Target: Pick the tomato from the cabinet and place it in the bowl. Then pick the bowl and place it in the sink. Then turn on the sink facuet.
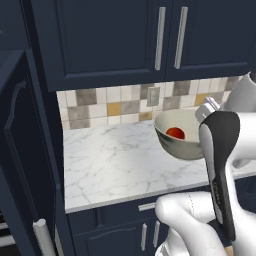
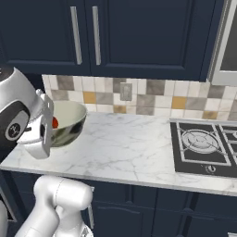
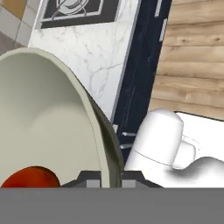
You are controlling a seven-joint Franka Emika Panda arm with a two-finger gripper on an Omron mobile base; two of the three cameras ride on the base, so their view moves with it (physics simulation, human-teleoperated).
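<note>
The pale grey-beige bowl [image 1: 176,142] hangs tilted just above the white marble counter [image 1: 110,165], with the red tomato [image 1: 175,133] lying inside it. My gripper [image 3: 109,177] is shut on the bowl's rim, one finger inside and one outside. From the right base view the bowl [image 2: 69,121] sits against my hand at the left, the tomato [image 2: 55,122] peeking out beside it. The hand view looks along the bowl [image 3: 43,127] with the tomato [image 3: 30,177] at the bottom. The tall navy cabinet [image 1: 30,150] stands at the far left. The sink and its faucet are out of view.
A black cooktop [image 2: 203,143] is set into the counter to the right. Navy upper doors with long silver handles [image 1: 160,37] hang over a tiled backsplash with a wall outlet [image 2: 126,91]. Wooden floor [image 3: 197,52] lies below the counter's front edge.
</note>
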